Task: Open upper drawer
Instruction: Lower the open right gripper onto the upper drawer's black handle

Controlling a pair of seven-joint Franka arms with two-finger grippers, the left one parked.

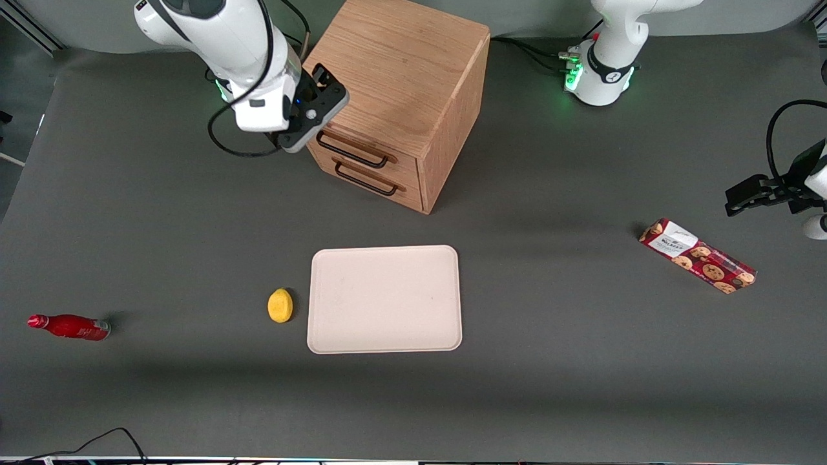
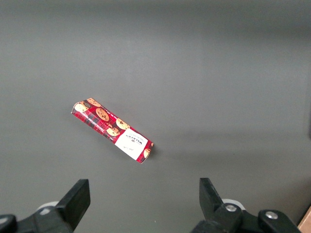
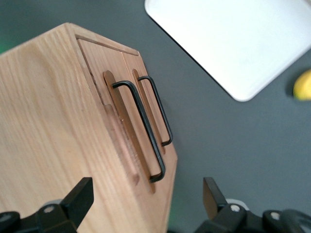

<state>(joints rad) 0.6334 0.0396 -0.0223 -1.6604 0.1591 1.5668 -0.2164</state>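
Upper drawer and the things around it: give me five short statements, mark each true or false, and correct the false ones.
1. The upper drawer is shut flush in the cabinet. True.
2. The tool grips the upper drawer's handle. False: it is open, beside the cabinet's front, holding nothing.
3. The lemon lies on the tray. False: it lies on the table beside the tray.
4. The red bottle lies on its side. True.
5. The cookie box stands on the cabinet. False: it lies on the table toward the parked arm's end.
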